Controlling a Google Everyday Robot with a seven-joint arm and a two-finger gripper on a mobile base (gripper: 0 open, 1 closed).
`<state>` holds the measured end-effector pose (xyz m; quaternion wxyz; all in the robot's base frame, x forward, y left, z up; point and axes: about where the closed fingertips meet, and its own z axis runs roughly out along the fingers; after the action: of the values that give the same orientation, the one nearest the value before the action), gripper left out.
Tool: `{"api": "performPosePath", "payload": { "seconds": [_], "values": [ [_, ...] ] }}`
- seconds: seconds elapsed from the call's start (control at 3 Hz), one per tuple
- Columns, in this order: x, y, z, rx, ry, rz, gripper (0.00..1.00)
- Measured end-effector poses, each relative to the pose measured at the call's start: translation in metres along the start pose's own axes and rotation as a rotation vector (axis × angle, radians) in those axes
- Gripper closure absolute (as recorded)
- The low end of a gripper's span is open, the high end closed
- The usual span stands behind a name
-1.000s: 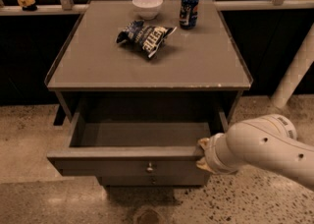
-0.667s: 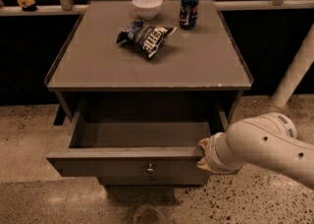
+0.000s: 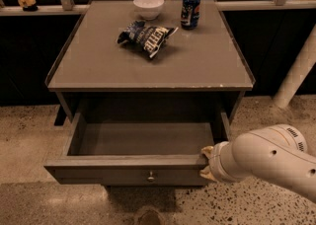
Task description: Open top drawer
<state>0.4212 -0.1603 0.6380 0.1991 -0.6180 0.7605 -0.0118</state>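
A speckled stone floor [image 3: 29, 135] lies under a grey bench [image 3: 98, 66], with a dark rail and ledge behind it and a white post [image 3: 296, 71] off its right side. On the bench top a white bowl [image 3: 148, 6] sits at the back edge near the middle. A dark blue can [image 3: 190, 10] stands upright just to its right, apart from it. A crumpled blue snack bag [image 3: 146, 36] lies in front of the bowl, nearer the centre of the top.

The top drawer [image 3: 123, 174] is below the front edge of the bench, pulled well out, so its bare inside shows. Its small round knob [image 3: 151, 175] is at the middle of the flat front.

The white arm [image 3: 271, 157] comes in from the lower right. The tool [image 3: 204, 162] is at the right end of the drawer front, up against its top edge below the front right corner of the bench. I cannot tell whether the tool is open or closed.
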Motion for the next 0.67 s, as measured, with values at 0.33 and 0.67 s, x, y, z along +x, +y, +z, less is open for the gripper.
{"api": "performPosePath", "payload": {
  "seconds": [0.33, 0.67],
  "values": [
    [0.0000, 0.0001, 0.0000, 0.000, 0.000, 0.000, 1.00],
    [0.0029, 0.0067, -0.0005, -0.004, 0.002, 0.003, 1.00]
  ]
}}
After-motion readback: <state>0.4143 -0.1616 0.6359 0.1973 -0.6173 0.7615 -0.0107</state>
